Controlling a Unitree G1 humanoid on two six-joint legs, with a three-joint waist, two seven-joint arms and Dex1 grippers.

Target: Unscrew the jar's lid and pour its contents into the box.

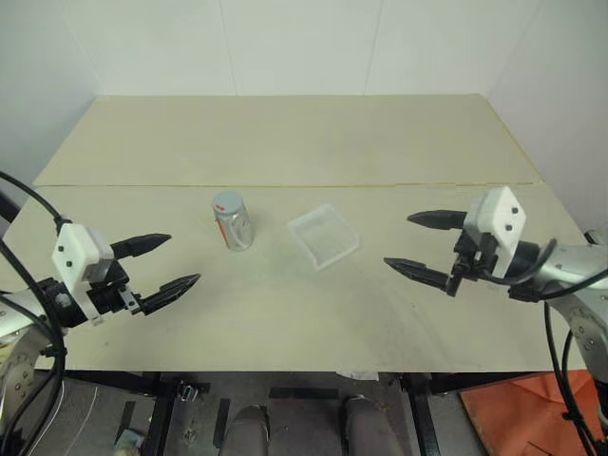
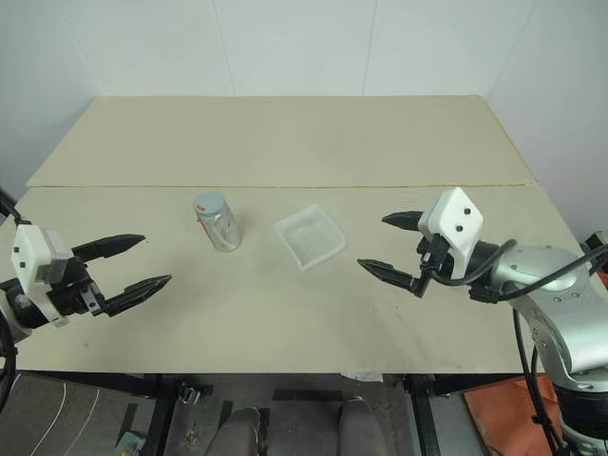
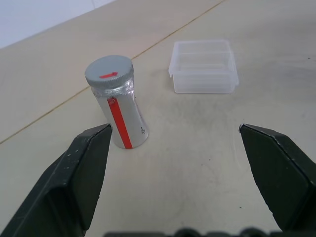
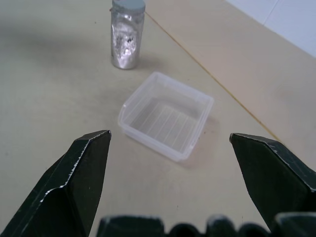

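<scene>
A small shiny silver-grey metal jar (image 1: 233, 224) is standing upright near the middle of the pale beige surface (image 1: 285, 142), slightly left of centre, with its round flat grey lid (image 1: 227, 202) sitting on top and showing a small red mark. A red stripe is running down the jar's side in the left wrist view. Just to its right, apart from it, a small shallow clear plastic box (image 1: 324, 237) with rounded corners is lying empty and turned at an angle. The contents cannot be seen while the lid is on.

The left gripper (image 1: 163, 265) is hovering at the near left, well apart from the jar, its black jaws spread wide and grasping nothing. The right gripper (image 1: 420, 243) is hovering at the near right, apart from the box, its jaws likewise released and empty.

Nothing of the task looks begun. The jar is narrow and slick, so a jaw arriving off-centre is likely to be tipping it or pushing it into the light box. Twisting the lid with too loose a hold on the body would probably be spinning the whole jar instead. The tiny contents could be missing the shallow box when poured.
</scene>
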